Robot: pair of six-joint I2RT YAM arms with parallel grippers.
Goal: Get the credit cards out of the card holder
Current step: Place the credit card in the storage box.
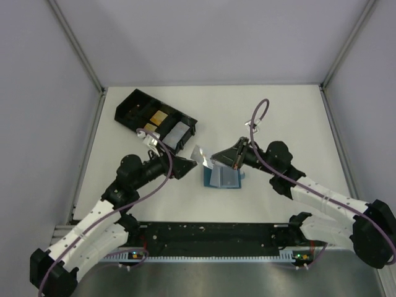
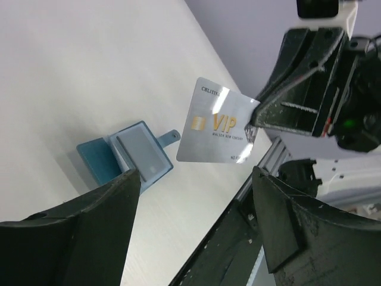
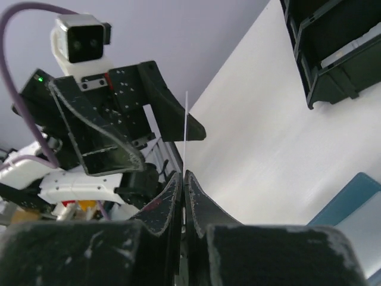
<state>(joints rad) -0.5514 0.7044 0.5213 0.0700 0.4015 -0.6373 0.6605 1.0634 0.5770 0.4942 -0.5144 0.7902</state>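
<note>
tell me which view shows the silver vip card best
Left wrist: the card faces that camera, VIP lettering legible. Top external shows only a small sliver; right wrist sees it edge-on, a thin line.

Card holder (image 1: 221,178) lies unfolded on the table (image 1: 291,124), mid-table, just ahead of the arm bases. Tray (image 1: 154,120) sits behind and to the left of it, well apart. One card (image 1: 199,154) is off the table, above the holder's rear-left corner, pinched at its edge by the right gripper (image 1: 213,158). Left gripper (image 1: 189,166) sits just left of the card, fingers spread, not touching it.
</note>
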